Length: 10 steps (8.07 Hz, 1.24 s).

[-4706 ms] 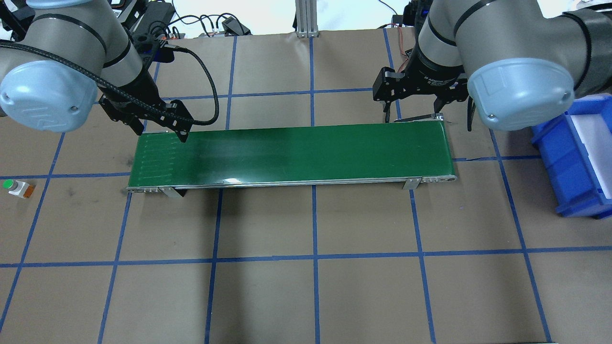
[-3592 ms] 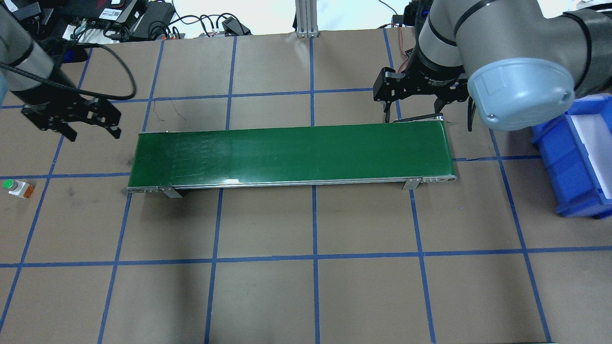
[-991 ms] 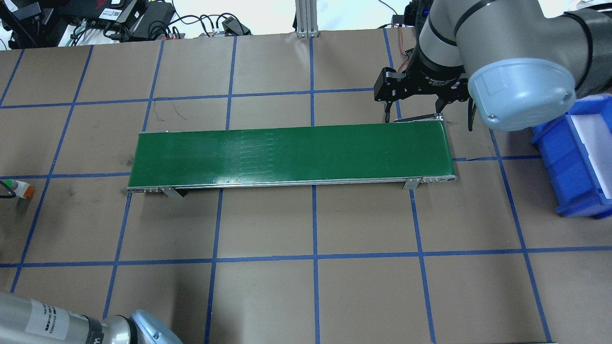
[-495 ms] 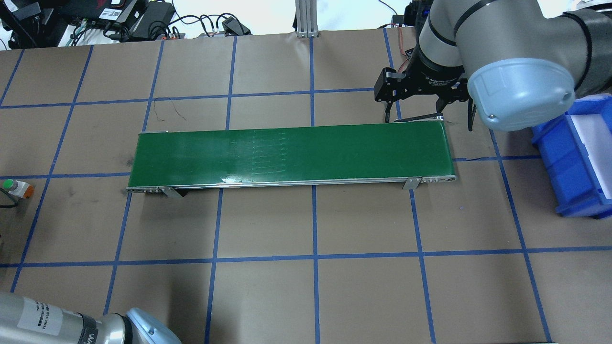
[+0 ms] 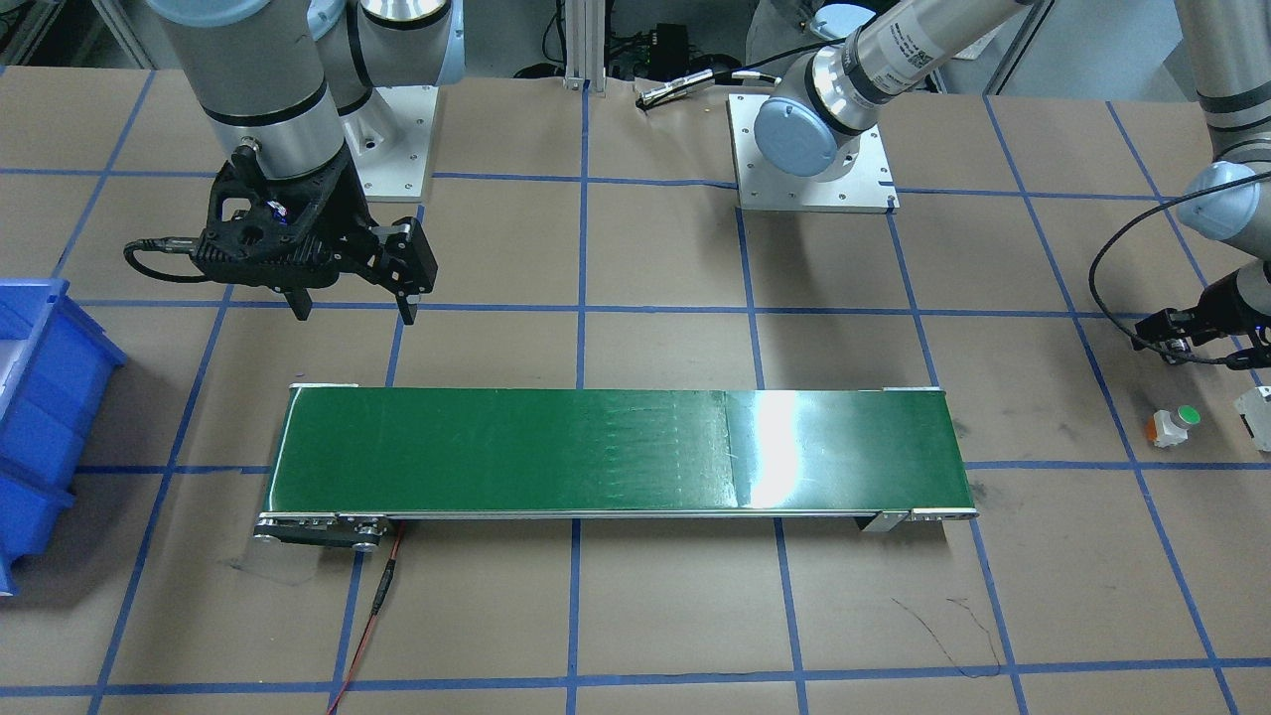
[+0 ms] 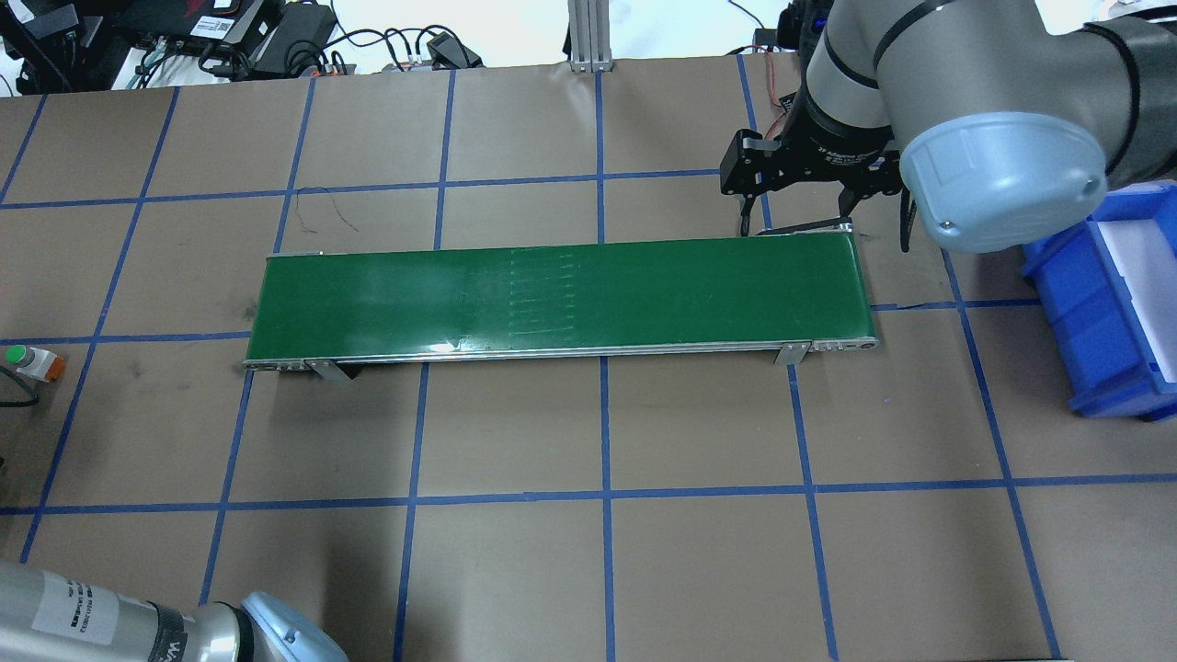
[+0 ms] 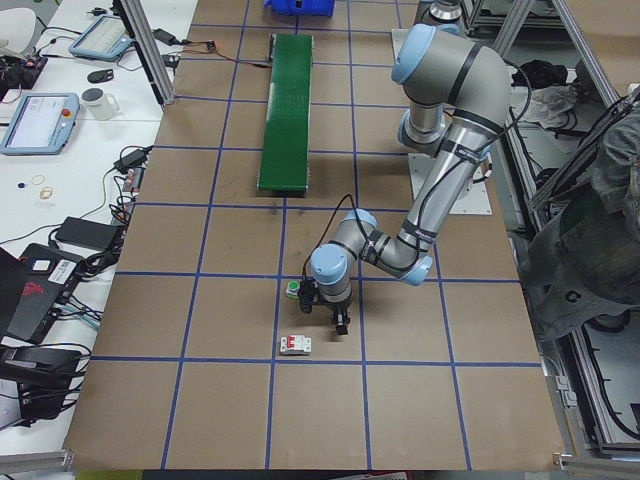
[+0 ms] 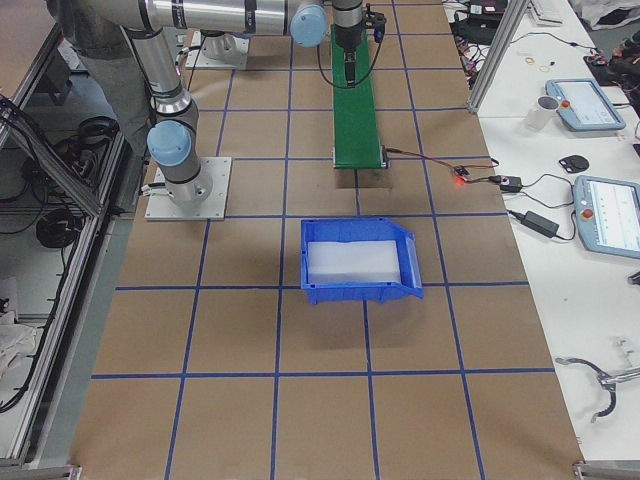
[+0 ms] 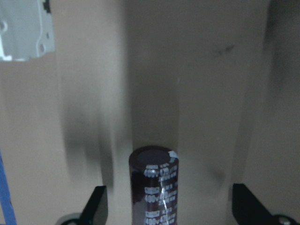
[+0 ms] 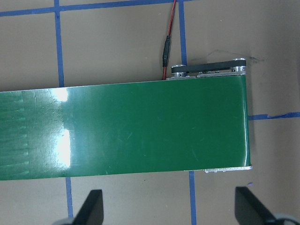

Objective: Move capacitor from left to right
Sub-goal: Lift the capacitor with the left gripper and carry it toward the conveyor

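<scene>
The capacitor (image 9: 153, 187), a dark cylinder with pale print, sits on the brown paper in the left wrist view. My left gripper (image 9: 171, 211) is open around it, and both fingers (image 9: 96, 208) stand well clear of its sides. In the exterior left view that left gripper (image 7: 331, 318) points down at the table's near end. The capacitor itself does not show there. My right gripper (image 5: 353, 314) hangs open and empty behind the right end of the green conveyor belt (image 6: 561, 296). Its wrist view looks down on the belt's end (image 10: 140, 131).
A green-capped button (image 5: 1174, 425) and a white boxy component (image 7: 294, 345) lie close to the left gripper. A blue bin (image 6: 1117, 303) stands at the table's right end. A red wire (image 5: 372, 616) trails from the conveyor. My left arm's elbow (image 6: 138, 625) fills the overhead view's lower left corner.
The left arm left the belt's left end and swung out to the table's far left. Over the last second it barely moved. Faint marks on the belt drifted rightward. The right arm stayed still.
</scene>
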Each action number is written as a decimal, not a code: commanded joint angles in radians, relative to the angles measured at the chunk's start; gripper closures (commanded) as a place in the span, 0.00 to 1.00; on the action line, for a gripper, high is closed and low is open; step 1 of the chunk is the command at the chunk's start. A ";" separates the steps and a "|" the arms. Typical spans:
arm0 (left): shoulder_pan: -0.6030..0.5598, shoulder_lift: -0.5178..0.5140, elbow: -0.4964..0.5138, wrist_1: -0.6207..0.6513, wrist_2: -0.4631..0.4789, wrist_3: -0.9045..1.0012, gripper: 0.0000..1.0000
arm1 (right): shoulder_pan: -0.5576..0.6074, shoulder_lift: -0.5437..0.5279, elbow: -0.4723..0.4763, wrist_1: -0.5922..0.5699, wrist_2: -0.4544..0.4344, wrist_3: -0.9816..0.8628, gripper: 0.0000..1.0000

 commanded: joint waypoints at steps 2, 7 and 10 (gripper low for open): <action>-0.010 0.000 -0.001 0.005 0.044 0.001 0.51 | 0.000 0.000 0.000 0.000 -0.002 0.001 0.00; -0.024 0.018 -0.001 0.008 0.070 -0.002 1.00 | 0.000 0.000 0.000 0.000 -0.002 0.001 0.00; -0.150 0.120 0.002 0.037 0.055 -0.249 1.00 | 0.000 0.000 0.000 0.000 0.000 0.001 0.00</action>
